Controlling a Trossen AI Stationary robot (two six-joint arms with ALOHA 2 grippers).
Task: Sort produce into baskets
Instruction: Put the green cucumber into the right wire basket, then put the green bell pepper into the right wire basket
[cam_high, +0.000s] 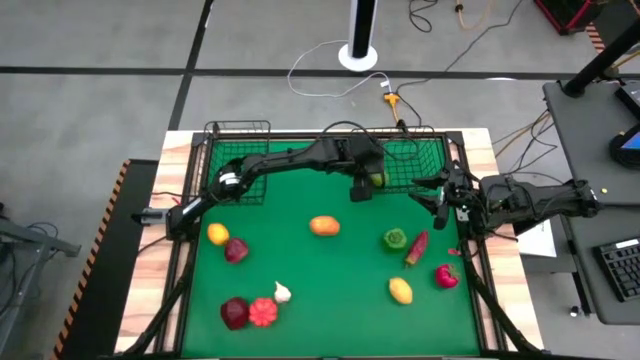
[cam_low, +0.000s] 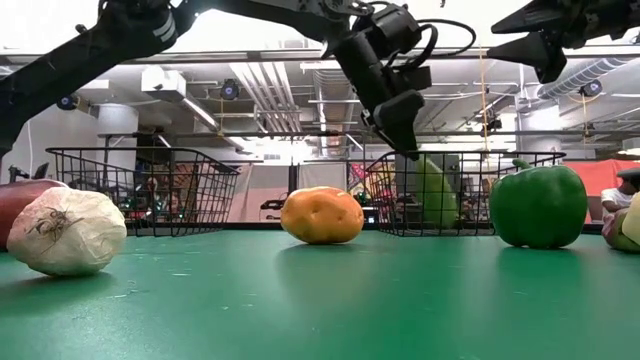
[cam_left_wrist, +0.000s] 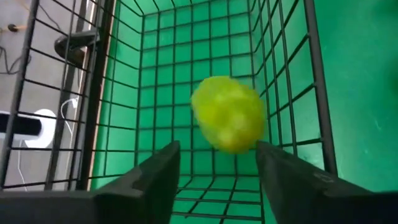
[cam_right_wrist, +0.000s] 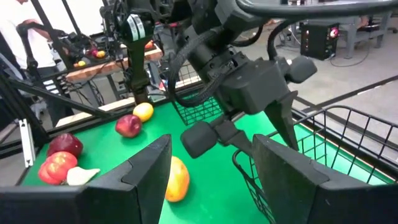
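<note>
Directly beneath the left gripper (cam_left_wrist: 214, 180), a yellow-green fruit (cam_left_wrist: 228, 121) hangs free over the floor of the right-hand basket (cam_high: 425, 160), and we read the fingers as parted with nothing between them. We judge this step a release: hold the wrist level above the rim, open fully, then lift straight up so the fingers clear the thin black wire mesh. The fruit looks long and round-sided, so we expect it to roll. The right gripper (cam_high: 437, 195) waits beside that basket, fingers apart and empty. In front of the left gripper on the green desk (cam_high: 320, 300) lie a smooth orange potato (cam_high: 324, 226) and a glossy green pepper (cam_high: 394, 239).
</note>
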